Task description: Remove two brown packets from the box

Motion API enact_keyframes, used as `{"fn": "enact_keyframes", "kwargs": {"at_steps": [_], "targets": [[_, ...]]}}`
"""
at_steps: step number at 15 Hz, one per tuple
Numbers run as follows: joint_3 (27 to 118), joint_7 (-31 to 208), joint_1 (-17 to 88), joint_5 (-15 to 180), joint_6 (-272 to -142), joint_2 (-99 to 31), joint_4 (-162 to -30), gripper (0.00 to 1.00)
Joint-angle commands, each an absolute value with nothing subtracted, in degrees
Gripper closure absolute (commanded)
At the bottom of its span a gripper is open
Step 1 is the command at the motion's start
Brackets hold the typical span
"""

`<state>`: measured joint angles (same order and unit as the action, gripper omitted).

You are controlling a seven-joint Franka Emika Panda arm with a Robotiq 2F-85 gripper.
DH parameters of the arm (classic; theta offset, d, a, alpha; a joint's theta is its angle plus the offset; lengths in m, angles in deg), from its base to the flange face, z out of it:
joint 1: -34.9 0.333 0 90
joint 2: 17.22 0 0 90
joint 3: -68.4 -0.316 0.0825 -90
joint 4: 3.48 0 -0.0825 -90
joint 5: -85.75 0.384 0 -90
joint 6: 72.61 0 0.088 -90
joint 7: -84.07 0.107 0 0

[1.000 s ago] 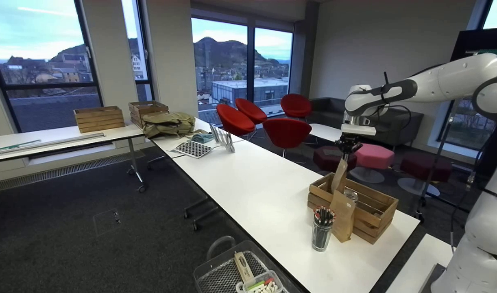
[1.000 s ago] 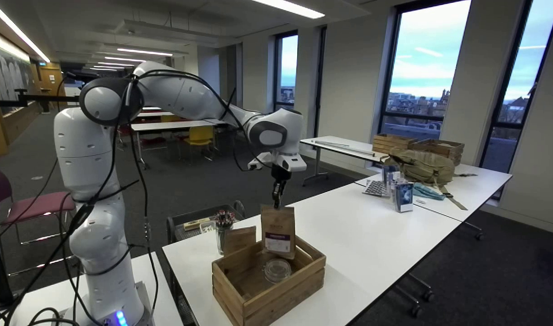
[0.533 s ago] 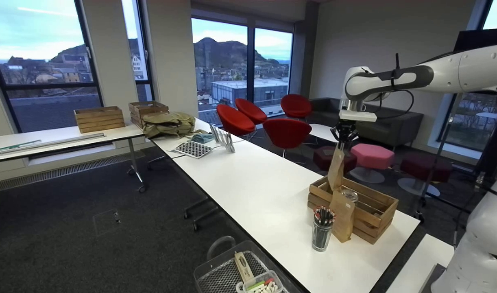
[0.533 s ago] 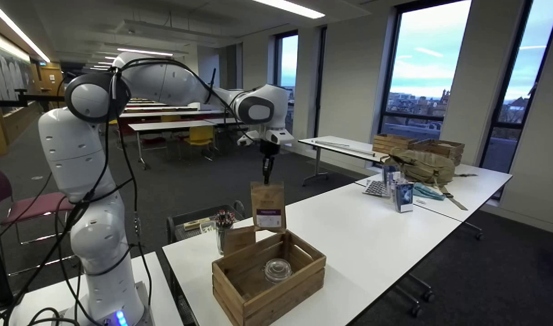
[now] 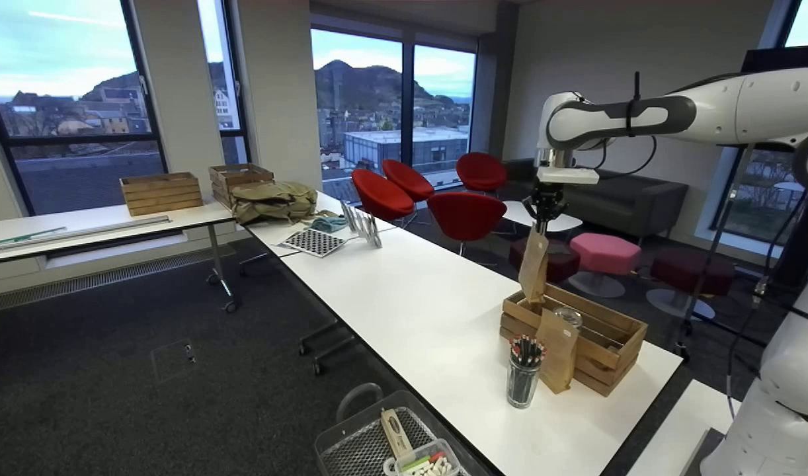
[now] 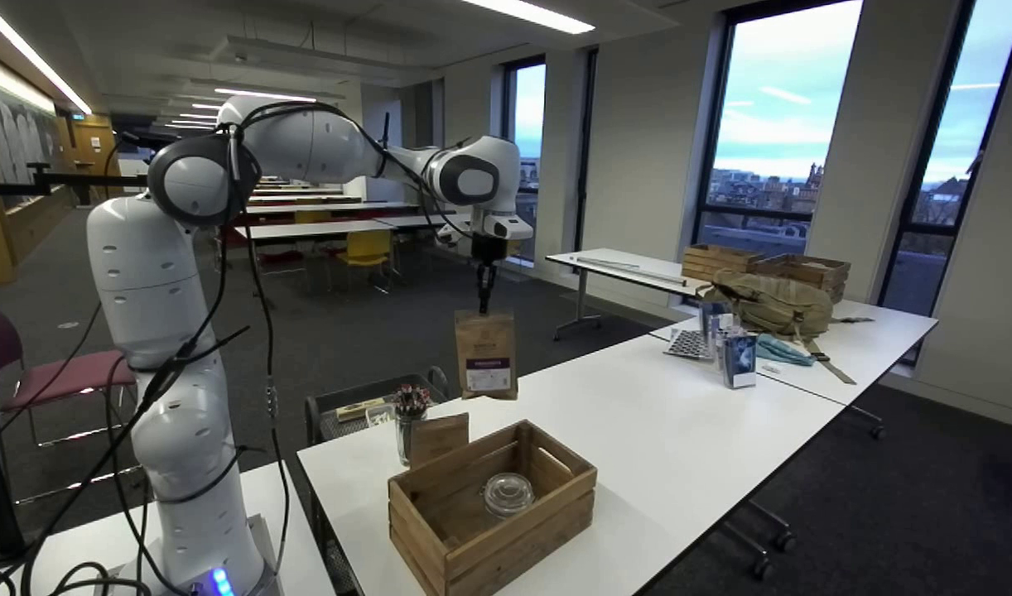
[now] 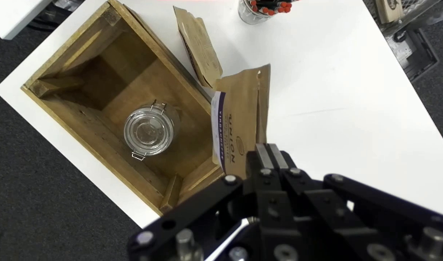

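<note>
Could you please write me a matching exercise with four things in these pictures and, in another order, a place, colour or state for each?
1. Jar
2. Pencils
3. Bag
4. Packet showing a purple-and-white label

A. Held by the hand
B. Olive green
C. Inside the wooden box
D. Standing in a clear cup

Right pairs: 1-C, 2-D, 3-B, 4-A.

A glass (image 5: pixel 522 389) of red-tipped pencils (image 5: pixel 527 352) stands on the white table (image 5: pixel 404 297). Farther off lie an olive bag (image 5: pixel 275 200), a teal cloth (image 5: pixel 328 225) and a checkered board (image 5: pixel 315 242). Beyond stand four red chairs (image 5: pixel 467 215) and a pink stool (image 5: pixel 606 254). The wrist view shows a lidded glass jar (image 7: pixel 149 131).
</note>
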<state>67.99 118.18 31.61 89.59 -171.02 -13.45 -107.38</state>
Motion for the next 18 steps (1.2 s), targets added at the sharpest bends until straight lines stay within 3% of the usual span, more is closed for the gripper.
{"fn": "enact_keyframes", "kwargs": {"at_steps": [1,18], "targets": [[67.94,117.36,32.70,86.43,-167.76,-17.77,-101.91,1.00],[66.60,115.10,41.25,71.67,-165.00,-29.93,-96.61,1.00]]}}
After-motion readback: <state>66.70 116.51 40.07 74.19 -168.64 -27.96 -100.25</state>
